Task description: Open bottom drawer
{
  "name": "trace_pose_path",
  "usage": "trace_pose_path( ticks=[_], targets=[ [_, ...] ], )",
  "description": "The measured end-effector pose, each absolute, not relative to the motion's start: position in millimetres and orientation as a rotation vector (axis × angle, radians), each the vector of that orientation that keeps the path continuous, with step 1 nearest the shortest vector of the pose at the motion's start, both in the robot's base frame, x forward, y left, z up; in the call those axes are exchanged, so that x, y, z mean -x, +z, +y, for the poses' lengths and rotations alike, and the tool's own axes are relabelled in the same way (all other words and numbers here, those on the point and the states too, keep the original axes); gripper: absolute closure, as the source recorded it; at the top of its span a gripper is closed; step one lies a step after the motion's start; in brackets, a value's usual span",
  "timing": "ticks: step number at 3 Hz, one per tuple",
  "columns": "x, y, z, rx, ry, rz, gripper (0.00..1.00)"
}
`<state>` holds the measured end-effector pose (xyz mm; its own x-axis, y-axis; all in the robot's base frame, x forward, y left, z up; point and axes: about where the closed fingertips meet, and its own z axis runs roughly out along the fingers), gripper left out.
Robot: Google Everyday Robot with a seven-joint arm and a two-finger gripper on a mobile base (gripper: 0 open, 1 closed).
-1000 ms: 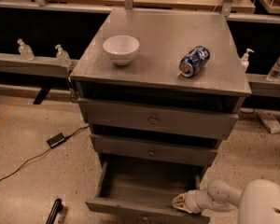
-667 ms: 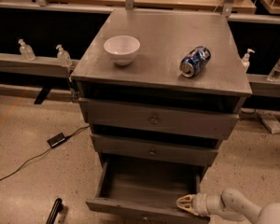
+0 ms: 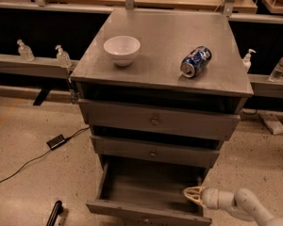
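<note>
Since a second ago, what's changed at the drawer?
The arm drew back to the lower right; its bulky segment left view. The hand shifted slightly up and right, still at the right front corner of the bottom drawer. Drawer open as before; bowl and can unmoved.

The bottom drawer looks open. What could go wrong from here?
The hand sits at the right wall of the open bottom drawer. If it pulls away carelessly, it might snag that wall and jerk the drawer. A knock to the cabinet could also set the can, which lies on its side on top, rolling off.
</note>
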<state>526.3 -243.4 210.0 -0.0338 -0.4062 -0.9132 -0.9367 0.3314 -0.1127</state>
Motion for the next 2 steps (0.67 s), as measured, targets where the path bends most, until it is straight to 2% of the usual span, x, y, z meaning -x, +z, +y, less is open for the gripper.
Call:
trace_pose_path(
  ticks=[1, 2],
  targets=[
    [-538.6, 229.4, -254.6, 1.199, 0.655, 1.581, 0.89],
    [-539.8, 231.0, -253.1, 1.197, 0.655, 1.577, 0.66]
  ],
)
